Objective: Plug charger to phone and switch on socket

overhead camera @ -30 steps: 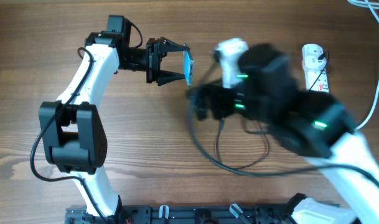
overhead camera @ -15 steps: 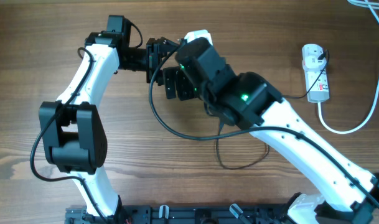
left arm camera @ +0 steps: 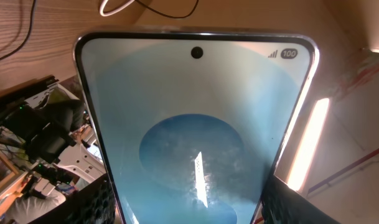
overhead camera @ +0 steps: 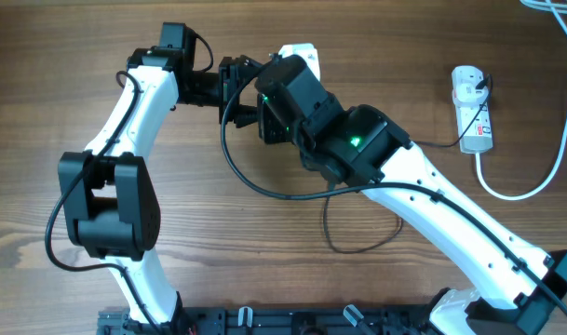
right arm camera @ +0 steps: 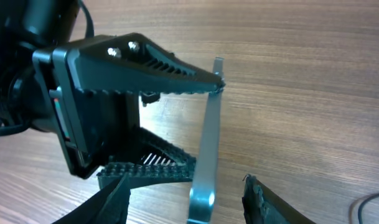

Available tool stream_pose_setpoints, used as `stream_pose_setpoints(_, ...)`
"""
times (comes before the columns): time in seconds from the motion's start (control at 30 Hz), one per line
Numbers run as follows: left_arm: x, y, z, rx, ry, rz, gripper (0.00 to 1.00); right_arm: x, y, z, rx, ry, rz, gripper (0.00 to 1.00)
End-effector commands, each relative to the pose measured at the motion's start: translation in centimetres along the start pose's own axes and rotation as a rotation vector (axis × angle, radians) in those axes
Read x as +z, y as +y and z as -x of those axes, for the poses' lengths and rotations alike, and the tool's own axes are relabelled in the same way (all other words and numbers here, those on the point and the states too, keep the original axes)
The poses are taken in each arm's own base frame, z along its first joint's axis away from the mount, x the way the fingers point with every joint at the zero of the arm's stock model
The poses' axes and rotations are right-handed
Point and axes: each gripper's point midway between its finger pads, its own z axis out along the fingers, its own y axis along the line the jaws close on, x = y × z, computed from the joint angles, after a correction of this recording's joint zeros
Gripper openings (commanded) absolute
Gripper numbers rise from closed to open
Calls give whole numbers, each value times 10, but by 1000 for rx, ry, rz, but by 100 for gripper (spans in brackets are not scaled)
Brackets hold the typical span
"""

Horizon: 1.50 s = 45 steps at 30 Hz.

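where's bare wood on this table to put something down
Bare wood lies at the far left beyond the left arm, and along the top between the right arm and the socket. Crowded: the centre, where the left gripper holds the phone and the charger loops.

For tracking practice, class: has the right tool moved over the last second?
Yes: the right tool swung left, away from the socket, toward the phone.
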Motion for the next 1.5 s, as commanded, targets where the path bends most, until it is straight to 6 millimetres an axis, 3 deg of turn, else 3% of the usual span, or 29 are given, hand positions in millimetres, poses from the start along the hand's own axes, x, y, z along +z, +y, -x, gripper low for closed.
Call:
stream_pose_setpoints(0.0, -2, -19, -24, 61, 41, -37, 66, -4, -7, 17, 68, -64, -46, 57)
stream_pose_setpoints(0.2, -2, -19, -24, 61, 41, -37, 66, -3, -7, 17, 68, -64, -46, 48)
stream_pose_setpoints(0.53, -2, -19, -24, 60, 41, -37, 66, -2, -3, 21, 74, -83, -29, 50)
stream_pose_setpoints(0.67, -2, -19, -24, 60, 41, -37, 67, 0, -4, 18, 73, -75, -35, 41)
stream_pose_setpoints(1.13, -2, -19, -24, 59, 41, -37, 67, 7, -5, 12, 65, -55, -47, 43)
stream_pose_setpoints(1.47, -2, -19, -24, 59, 41, -37, 67, 8, -4, 10, 62, -42, -43, 26)
